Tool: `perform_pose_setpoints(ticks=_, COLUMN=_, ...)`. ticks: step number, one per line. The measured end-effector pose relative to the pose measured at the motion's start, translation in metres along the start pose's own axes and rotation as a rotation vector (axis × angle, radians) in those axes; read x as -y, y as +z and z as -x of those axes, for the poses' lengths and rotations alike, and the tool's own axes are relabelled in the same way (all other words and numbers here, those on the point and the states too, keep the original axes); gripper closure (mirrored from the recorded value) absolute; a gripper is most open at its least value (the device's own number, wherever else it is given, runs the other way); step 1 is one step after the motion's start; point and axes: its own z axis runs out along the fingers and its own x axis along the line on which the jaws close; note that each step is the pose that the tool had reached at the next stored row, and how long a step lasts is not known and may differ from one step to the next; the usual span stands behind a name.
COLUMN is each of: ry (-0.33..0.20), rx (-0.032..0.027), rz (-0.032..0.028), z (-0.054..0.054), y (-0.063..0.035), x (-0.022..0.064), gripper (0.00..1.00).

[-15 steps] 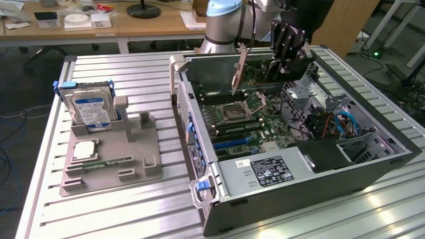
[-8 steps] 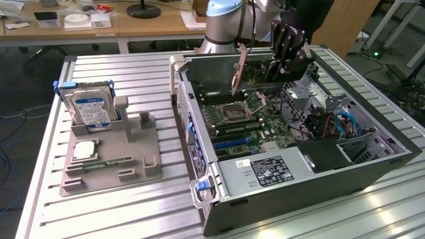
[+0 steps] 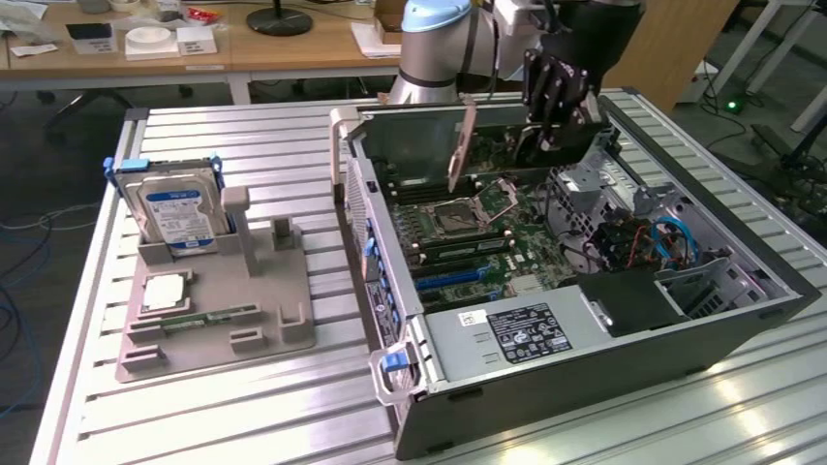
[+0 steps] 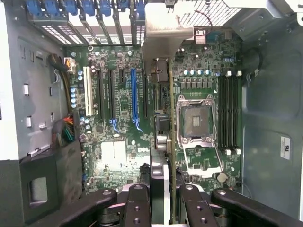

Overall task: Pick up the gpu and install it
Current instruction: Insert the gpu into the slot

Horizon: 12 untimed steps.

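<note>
One gripper [image 4: 163, 201], half-closed, clamps one gpu [image 4: 162, 125] over one open case [image 3: 582, 383]; one hard drive [image 3: 174, 215] stands at the exterior view's left.

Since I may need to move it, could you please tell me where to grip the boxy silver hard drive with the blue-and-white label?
Likely the upper half of the silver hard drive, from straight above, pinching labelled face and back: it stands upright, its foot sunk in the grey plastic stand.
</note>
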Motion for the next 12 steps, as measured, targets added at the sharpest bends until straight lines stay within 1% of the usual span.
perform_pose_setpoints(ticks=3, ry=0.001, rx=-0.0002, rz=0.0022, z=0.000, y=0.0034, x=-0.0037, gripper=0.72)
perform_pose_setpoints(ticks=5, ry=0.001, rx=-0.0004, rz=0.0058, z=0.000, y=0.0046, x=-0.0062, gripper=0.72)
perform_pose_setpoints(ticks=7, ry=0.001, rx=-0.0017, rz=0.0073, z=-0.001, y=0.0074, x=-0.0082, gripper=0.72)
perform_pose_setpoints(ticks=12, ry=0.001, rx=-0.0035, rz=0.0078, z=-0.002, y=0.0165, x=-0.0137, gripper=0.72)
